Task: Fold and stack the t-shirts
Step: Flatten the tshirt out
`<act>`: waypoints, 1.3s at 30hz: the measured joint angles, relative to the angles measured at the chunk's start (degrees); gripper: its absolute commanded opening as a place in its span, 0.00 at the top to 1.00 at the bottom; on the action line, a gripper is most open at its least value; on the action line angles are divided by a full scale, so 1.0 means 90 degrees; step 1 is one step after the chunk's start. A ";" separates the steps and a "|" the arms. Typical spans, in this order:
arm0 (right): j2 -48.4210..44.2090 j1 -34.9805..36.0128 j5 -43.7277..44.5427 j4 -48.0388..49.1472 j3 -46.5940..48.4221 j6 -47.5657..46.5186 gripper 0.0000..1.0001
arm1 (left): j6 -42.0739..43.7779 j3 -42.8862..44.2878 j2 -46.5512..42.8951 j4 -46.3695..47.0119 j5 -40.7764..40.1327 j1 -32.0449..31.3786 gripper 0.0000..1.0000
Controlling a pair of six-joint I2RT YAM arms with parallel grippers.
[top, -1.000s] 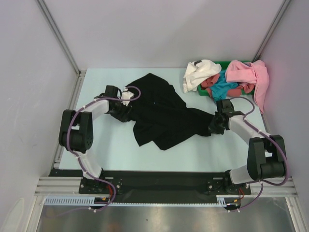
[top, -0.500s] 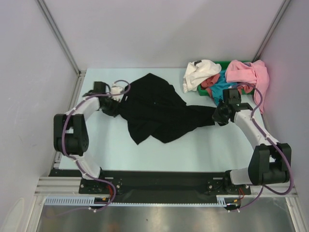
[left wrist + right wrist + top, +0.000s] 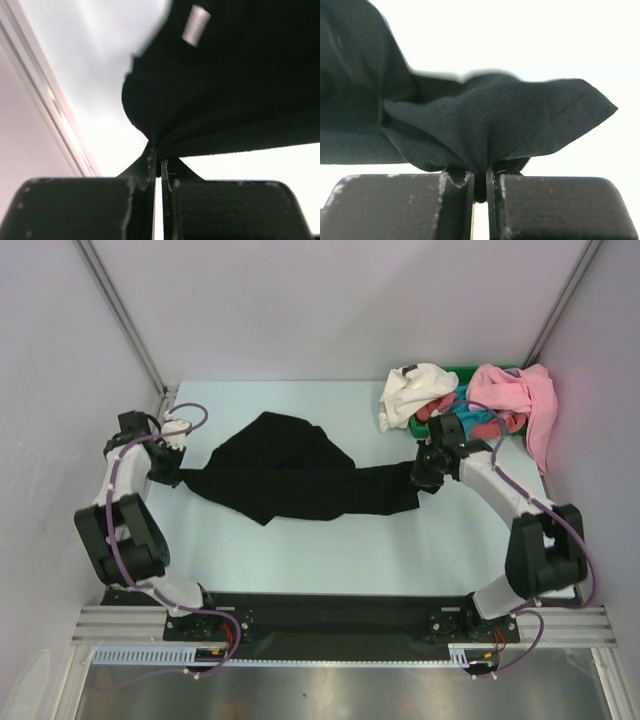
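A black t-shirt (image 3: pixel 290 472) is stretched across the table between both arms. At its left end my left gripper (image 3: pixel 178 475) is shut on the cloth; the left wrist view has the black t-shirt (image 3: pixel 225 85) pinched at the fingertips, a small white tag showing on it. At its right end my right gripper (image 3: pixel 424 478) is shut on the cloth, and the right wrist view shows the black t-shirt (image 3: pixel 485 125) bunched between the fingers. A white t-shirt (image 3: pixel 412 392), a pink t-shirt (image 3: pixel 515 395), a teal t-shirt (image 3: pixel 462 424) and a red one (image 3: pixel 436 412) lie heaped at the back right.
A green bin (image 3: pixel 420 424) under the heap stands at the table's back right corner. Grey walls with metal posts close in the left, back and right sides. The left wall's rail (image 3: pixel 45 110) runs close beside my left gripper.
My left gripper has closed on the shirt's left edge and pulled it far left. The right gripper carried its end slightly back and left. The shirt went from crumpled to stretched out.
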 measured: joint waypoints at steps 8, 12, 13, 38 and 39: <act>0.2426 -0.0175 0.0381 0.0267 0.2659 -0.0070 1.00 | -0.0515 0.3084 0.2778 0.0410 -0.0612 -0.0651 1.00; 0.2897 -0.0486 0.0663 0.0469 0.3398 -0.0124 1.00 | -0.0634 0.3954 0.3196 0.0619 -0.0767 -0.1178 0.58; 0.2985 -0.0534 0.0670 0.0515 0.3512 -0.0126 1.00 | -0.0624 0.4058 0.3235 0.0651 -0.0782 -0.1277 0.51; 0.2858 -0.0459 0.0566 0.0976 0.2994 -0.0143 1.00 | 0.1858 -0.0867 0.1039 0.1763 -0.0843 -0.3310 0.31; 0.2776 -0.0459 0.0566 0.0981 0.2926 -0.0146 1.00 | 0.1858 -0.0862 0.1039 0.1826 -0.0865 -0.3305 0.31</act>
